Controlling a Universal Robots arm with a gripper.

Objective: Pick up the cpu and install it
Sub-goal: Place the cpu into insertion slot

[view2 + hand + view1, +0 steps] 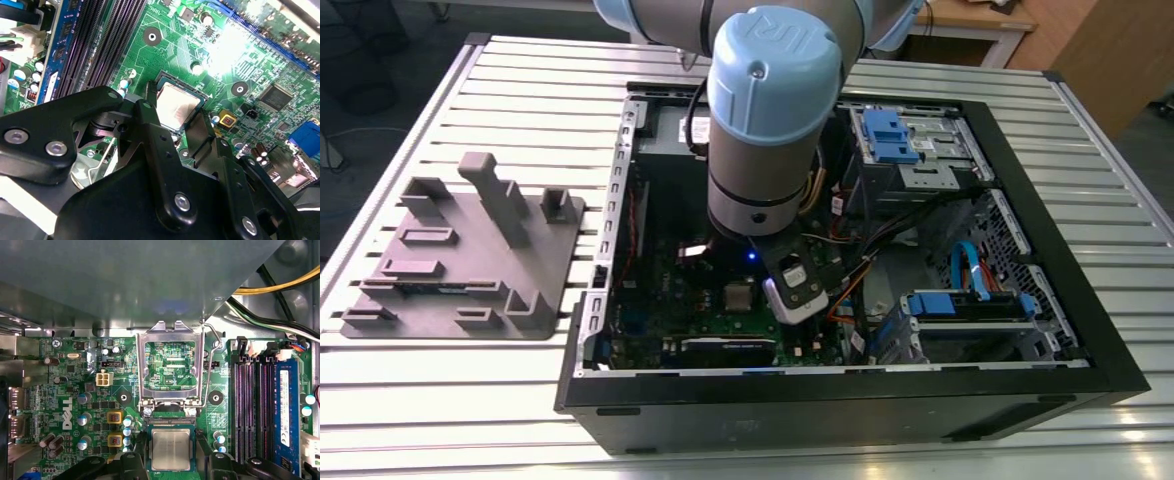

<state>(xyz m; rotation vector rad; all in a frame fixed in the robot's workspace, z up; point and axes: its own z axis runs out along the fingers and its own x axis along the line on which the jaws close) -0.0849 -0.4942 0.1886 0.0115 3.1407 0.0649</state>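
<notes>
A slatted metal table (454,90), wooden furniture (1101,50) behind it, carries an open black computer case (854,410), a grey fixture (467,260) beside it on the exterior view's left. On the green motherboard (65,390) the socket frame (145,370) is flipped open; just beside its hinge the cpu (171,449) lies flat, metal top up, square with no long side, the tool (176,109) pinching two opposite edges
</notes>
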